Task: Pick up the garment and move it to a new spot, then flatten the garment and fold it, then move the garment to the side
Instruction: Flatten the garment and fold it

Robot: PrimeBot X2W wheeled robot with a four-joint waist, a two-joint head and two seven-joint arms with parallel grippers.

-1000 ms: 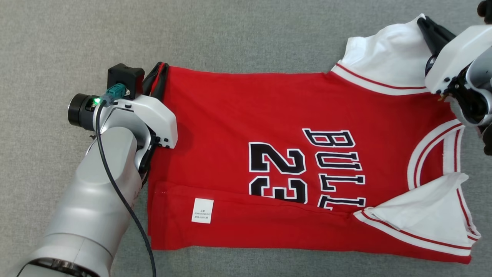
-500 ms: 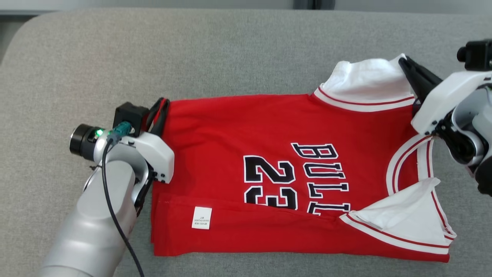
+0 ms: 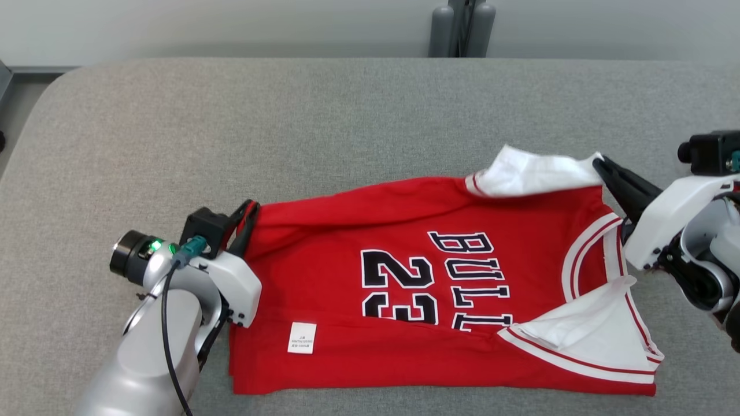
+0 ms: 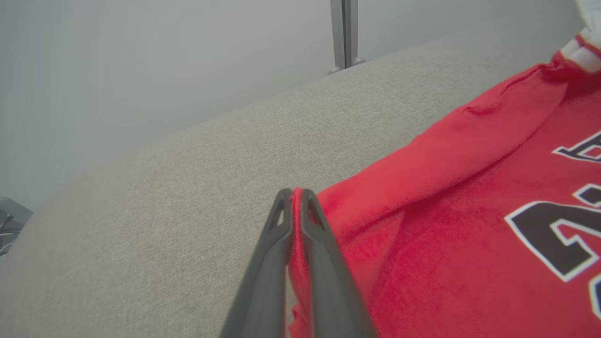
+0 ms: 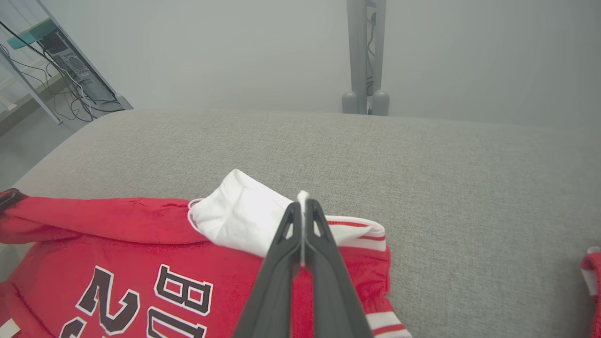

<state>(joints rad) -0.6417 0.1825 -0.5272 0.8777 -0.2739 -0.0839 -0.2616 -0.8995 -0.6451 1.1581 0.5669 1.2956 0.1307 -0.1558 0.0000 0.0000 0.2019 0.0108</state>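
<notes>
**rig_op:** Quick update: over the last second the far edge of the jersey (image 3: 404, 242) has lifted off the grey pad (image 3: 289, 115). My view tilted up too, so ignore that shift. The left gripper (image 3: 251, 205) is pinched tight on the red hem corner, and the right gripper (image 3: 599, 163) is clamped on the white shoulder flap.

**lurker:** So the fold's started?

**rig_op:** Looks like it to me. The jersey's on my near half of the pad, long axis left-right, collar to my right, hem to my left.

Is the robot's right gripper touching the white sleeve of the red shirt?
Touching. In the right wrist view, the right gripper has its fingers shut on the white sleeve, with a sliver of white cloth poking out between the tips.
</notes>
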